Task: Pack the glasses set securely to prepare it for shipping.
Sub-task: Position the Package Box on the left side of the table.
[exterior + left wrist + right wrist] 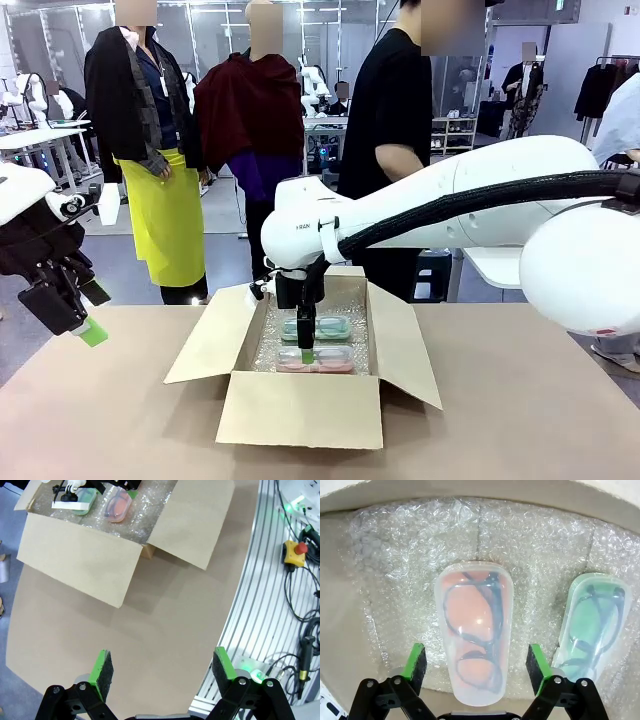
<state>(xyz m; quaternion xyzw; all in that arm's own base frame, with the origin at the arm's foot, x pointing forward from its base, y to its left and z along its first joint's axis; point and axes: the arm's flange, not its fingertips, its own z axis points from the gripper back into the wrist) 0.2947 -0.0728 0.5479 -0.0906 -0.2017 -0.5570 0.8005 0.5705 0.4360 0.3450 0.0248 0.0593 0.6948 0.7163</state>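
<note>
Directly beneath the right gripper [476, 656], between its two green pads, the pink glasses pack [472, 630] lies flat on the bubble wrap [410, 555] that lines the cardboard box [300, 412]. The jaws stand wide apart with a gap on each side of the pack, so this gripper grasps nothing. Just outside one of its fingers, the green glasses pack [592, 625] rests on the same lining, near the pink one but apart from it.

The left gripper [162, 664] hangs raised over the table [520, 400], its jaws spread fully and empty. The box sits well ahead of its fingertips.

Loading looks finished, since both packs are inside on padding. What seems left is the securing. No wrap covers the packs, all four flaps stand open, and no tape is to be seen. The right arm would have to leave the box first.

The table top is plain brown. Beside the left gripper runs a ribbed metal base with a yellow stop button [295, 552] and black cables. Beyond the right gripper, a person in a black top [390, 120] stands at the far edge in a workshop with other tables.
</note>
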